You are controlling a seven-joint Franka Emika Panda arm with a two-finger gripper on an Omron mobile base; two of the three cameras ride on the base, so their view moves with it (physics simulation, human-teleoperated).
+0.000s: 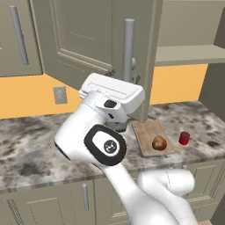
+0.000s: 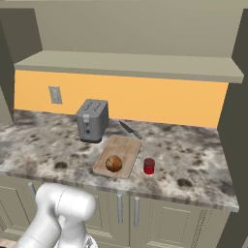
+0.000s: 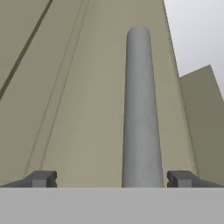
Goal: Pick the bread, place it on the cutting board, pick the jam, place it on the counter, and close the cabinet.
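The bread (image 1: 159, 143) (image 2: 114, 163), a glossy brown lump, lies on the near end of the wooden cutting board (image 1: 147, 129) (image 2: 125, 147). The jam (image 1: 184, 138) (image 2: 149, 166), a small red jar, stands upright on the marble counter (image 1: 30, 149) (image 2: 193, 155) just right of the board. The cabinet door (image 1: 83, 39) (image 3: 87, 109) hangs open over the counter. My gripper (image 3: 112, 178) is open and faces that door at close range. The door's grey bar handle (image 1: 128, 48) (image 3: 140, 109) rises between the two fingertips (image 3: 43, 178), nearer the right one, and nothing is gripped.
A grey toaster (image 2: 92, 120) stands left of the board, and a knife (image 2: 131, 130) lies behind the board. The open cabinet's shelf (image 2: 131, 65) runs above the orange back wall. A wall socket (image 2: 55, 95) sits to the left. A closed cabinet door with its handle (image 1: 18, 35) is at the upper left.
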